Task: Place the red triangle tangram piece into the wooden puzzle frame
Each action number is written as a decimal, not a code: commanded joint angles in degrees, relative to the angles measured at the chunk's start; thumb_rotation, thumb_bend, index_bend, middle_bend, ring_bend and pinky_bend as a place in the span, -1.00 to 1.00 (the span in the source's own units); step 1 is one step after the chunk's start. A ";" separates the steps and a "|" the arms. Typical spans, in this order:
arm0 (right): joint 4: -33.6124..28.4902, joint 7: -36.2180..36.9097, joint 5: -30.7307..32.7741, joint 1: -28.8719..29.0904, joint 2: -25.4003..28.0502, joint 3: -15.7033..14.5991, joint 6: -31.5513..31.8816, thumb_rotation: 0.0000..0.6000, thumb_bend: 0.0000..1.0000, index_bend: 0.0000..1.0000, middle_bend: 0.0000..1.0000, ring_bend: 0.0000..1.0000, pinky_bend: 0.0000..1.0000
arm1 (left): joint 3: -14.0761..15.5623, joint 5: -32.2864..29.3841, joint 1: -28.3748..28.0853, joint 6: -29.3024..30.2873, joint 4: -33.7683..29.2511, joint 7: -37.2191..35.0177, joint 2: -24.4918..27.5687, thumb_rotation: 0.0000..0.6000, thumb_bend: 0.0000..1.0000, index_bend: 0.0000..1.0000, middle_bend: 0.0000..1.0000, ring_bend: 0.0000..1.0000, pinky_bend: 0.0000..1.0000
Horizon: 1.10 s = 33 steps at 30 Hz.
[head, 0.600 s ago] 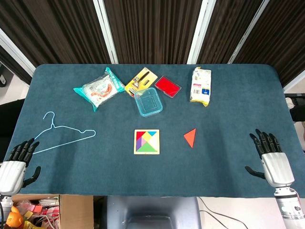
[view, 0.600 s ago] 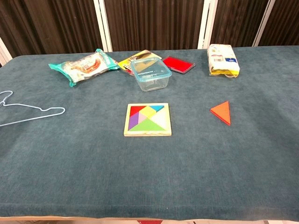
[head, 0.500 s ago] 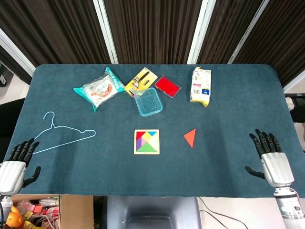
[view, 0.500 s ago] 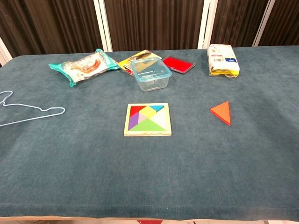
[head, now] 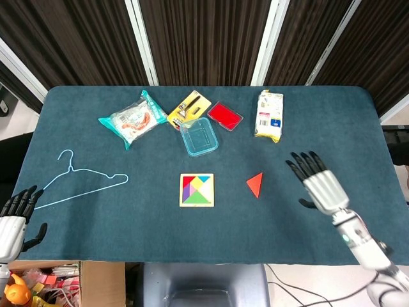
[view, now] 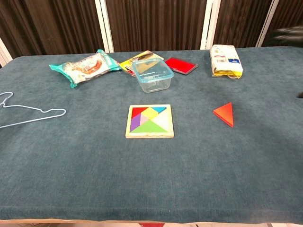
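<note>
The flat red triangle tangram piece [head: 255, 185] lies right of the square wooden puzzle frame [head: 197, 190], the right hand [head: 317, 185] hovering beyond it with fingers spread and empty.

right hand [head: 319, 185] silver-white palm shell, black fingers [head: 301, 165], left hand [head: 11, 217] alike
</note>
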 commanded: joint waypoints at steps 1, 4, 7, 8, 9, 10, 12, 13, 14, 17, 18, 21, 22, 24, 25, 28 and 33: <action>6.35 2.56 0.73 6.06 -3.85 1.46 -6.60 1.00 -0.62 -0.50 -1.00 -1.00 -1.00 | -0.15 -0.18 0.03 0.05 0.19 -0.08 -0.05 1.00 -0.08 -1.00 -1.00 -1.00 -0.78; 10.15 4.67 -0.34 8.73 -6.16 0.14 -9.43 1.00 -0.59 -0.44 -1.00 -1.00 -1.00 | -0.23 -0.46 -0.08 -0.30 0.36 -0.01 -0.11 1.00 -0.08 -1.00 -1.00 -1.00 -0.78; 13.01 4.18 -0.85 10.67 -7.86 -1.03 -11.71 1.00 -0.57 -0.42 -1.00 -1.00 -1.00 | -0.33 -0.86 -0.40 -1.08 0.31 0.08 -0.10 1.00 -0.08 -1.00 -1.00 -1.00 -0.78; 13.57 3.73 -0.81 11.11 -8.20 -1.30 -12.36 1.00 -0.57 -0.42 -1.00 -1.00 -1.00 | -0.32 -0.89 -0.41 -1.14 0.22 0.19 -0.09 1.00 -0.08 -1.00 -1.00 -1.00 -0.78; 14.11 3.10 -0.69 11.63 -8.60 -1.63 -13.15 1.00 -0.57 -0.42 -1.00 -1.00 -1.00 | -0.31 -0.97 -0.43 -1.24 0.11 0.40 -0.11 1.00 -0.08 -1.00 -1.00 -1.00 -0.78; 14.46 2.57 -0.57 11.99 -8.84 -1.88 -13.78 1.00 -0.57 -0.41 -1.00 -1.00 -1.00 | -0.39 -1.11 -0.53 -1.43 0.14 0.45 -0.14 1.00 -0.08 -1.00 -1.00 -1.00 -0.78; 15.12 1.48 -0.23 12.74 -9.39 -2.39 -15.06 1.00 -0.57 -0.41 -1.00 -1.00 -1.00 | -0.45 -1.22 -0.65 -1.65 0.15 0.58 -0.18 1.00 -0.08 -1.00 -1.00 -1.00 -0.78; 15.37 1.10 -0.09 13.00 -9.63 -2.55 -15.42 1.00 -0.57 -0.40 -1.00 -1.00 -1.00 | -0.47 -1.27 -0.68 -1.70 0.14 0.62 -0.20 1.00 -0.08 -1.00 -1.00 -1.00 -0.78; 15.68 0.62 0.12 13.31 -9.99 -2.69 -15.72 1.00 -0.57 -0.39 -1.00 -1.00 -1.00 | -0.50 -1.38 -0.69 -1.76 0.13 0.67 -0.21 1.00 -0.08 -1.00 -1.00 -1.00 -0.78; 16.41 -0.09 0.95 14.03 -11.01 -2.79 -16.45 1.00 -0.54 -0.35 -1.00 -1.00 -1.00 | -0.61 -1.67 -0.77 -1.99 0.02 0.78 -0.21 1.00 -0.08 -1.00 -1.00 -1.00 -0.78; 16.68 -0.23 1.21 14.29 -11.37 -2.81 -16.75 1.00 -0.51 -0.33 -1.00 -1.00 -1.00 | -0.63 -1.71 -0.79 -2.02 0.00 0.85 -0.24 1.00 -0.08 -1.00 -1.00 -1.00 -0.78; 17.78 -0.70 2.11 15.27 -12.62 -2.91 -18.08 1.00 -0.43 -0.29 -1.00 -1.00 -1.00 | -0.66 -1.67 -0.87 -2.08 -0.03 0.95 -0.26 1.00 -0.08 -1.00 -1.00 -1.00 -0.78; 18.11 -0.85 2.35 15.58 -13.00 -2.95 -18.49 1.00 -0.43 -0.28 -1.00 -1.00 -1.00 | -0.63 -1.65 -0.88 -2.10 -0.02 0.96 -0.26 1.00 -0.08 -1.00 -1.00 -1.00 -0.78; 18.67 -1.05 2.75 16.23 -13.83 -3.07 -19.19 1.00 -0.43 -0.26 -1.00 -1.00 -1.00 | -0.65 -1.66 -0.88 -2.09 -0.01 0.88 -0.26 1.00 -0.08 -1.00 -1.00 -1.00 -0.78; 18.85 -1.09 2.83 16.48 -14.16 -3.13 -19.32 1.00 -0.41 -0.25 -1.00 -1.00 -1.00 | -0.66 -1.68 -0.88 -2.08 -0.01 0.85 -0.26 1.00 -0.08 -1.00 -1.00 -1.00 -0.78; 19.47 -1.05 3.03 17.20 -15.19 -3.30 -19.48 1.00 -0.38 -0.21 -1.00 -1.00 -1.00 | -0.68 -1.71 -0.89 -2.10 0.01 0.72 -0.21 1.00 -0.08 -1.00 -1.00 -1.00 -0.78; 20.46 -1.95 3.77 18.25 -16.55 -3.73 -20.55 1.00 -0.33 -0.14 -1.00 -1.00 -1.00 | -0.59 -1.67 -0.78 -2.03 -0.18 0.34 0.06 1.00 -0.08 -1.00 -1.00 -1.00 -0.78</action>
